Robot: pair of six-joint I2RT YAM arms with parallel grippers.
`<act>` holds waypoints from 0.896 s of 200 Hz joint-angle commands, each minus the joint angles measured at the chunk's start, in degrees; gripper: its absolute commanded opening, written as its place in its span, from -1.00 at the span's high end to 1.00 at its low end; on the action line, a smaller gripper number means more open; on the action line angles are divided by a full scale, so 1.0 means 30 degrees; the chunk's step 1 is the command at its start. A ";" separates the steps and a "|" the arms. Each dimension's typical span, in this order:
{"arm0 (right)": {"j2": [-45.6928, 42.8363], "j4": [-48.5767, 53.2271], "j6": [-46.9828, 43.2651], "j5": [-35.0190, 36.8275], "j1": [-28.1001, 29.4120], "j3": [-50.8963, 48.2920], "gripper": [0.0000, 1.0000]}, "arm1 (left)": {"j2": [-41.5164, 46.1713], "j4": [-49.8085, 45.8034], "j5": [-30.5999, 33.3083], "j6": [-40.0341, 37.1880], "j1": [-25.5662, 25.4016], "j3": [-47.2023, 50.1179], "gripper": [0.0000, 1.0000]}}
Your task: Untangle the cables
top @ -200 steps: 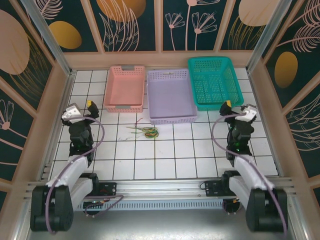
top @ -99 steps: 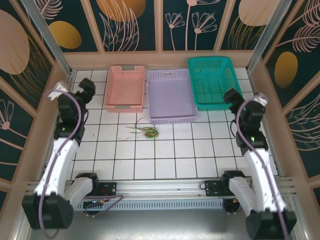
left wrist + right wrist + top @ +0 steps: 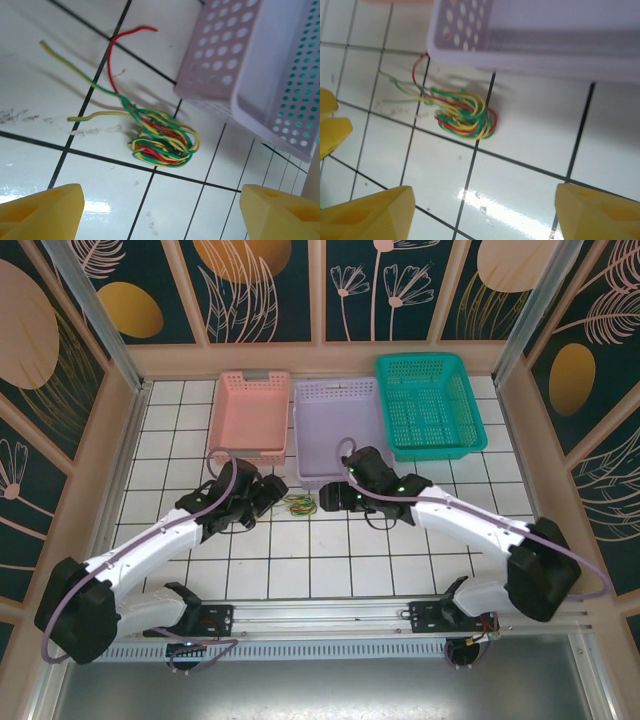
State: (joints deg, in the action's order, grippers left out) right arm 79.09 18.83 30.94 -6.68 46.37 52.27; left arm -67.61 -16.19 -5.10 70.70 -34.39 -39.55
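Tiled table (image 3: 330, 565) carrying three baskets in a row toward 12 o'clock: one pink basket (image 3: 250, 418), one lilac basket (image 3: 341, 435), one teal basket (image 3: 428, 405). Two arms reach inward over the tiles, the left arm (image 3: 150, 545) from 8 o'clock and the right arm (image 3: 470, 525) from 4 o'clock. At 9 o'clock of the cables (image 3: 162, 142) hangs the left gripper (image 3: 161, 200), at 3 o'clock the right gripper (image 3: 485, 200). Each has its yellow fingers (image 3: 45, 210) spread wide with nothing between them: released, clear of the wires. All the cables lie in one tangled coil on the tiles, just at 6 o'clock of the lilac basket's near wall, by its left corner. Yellow, green and red strands are distinguishable; the number of strands inside the coil cannot be told. Three loose ends (image 3: 135, 31) trail toward 9 o'clock. Progress, as judged: no strand separated and none grasped, so the whole untangling remains.
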 commanded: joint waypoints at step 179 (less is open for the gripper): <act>0.8603 -1.1297 0.5545 -0.0396 0.2253 -0.1649 0.20 | 0.3586 -0.2354 -0.1039 0.1377 0.0031 0.1069 -0.41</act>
State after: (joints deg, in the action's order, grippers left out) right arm 102.61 -14.20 46.74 -8.51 52.29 47.57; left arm -59.07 -18.46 -8.93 77.17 -34.41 -34.61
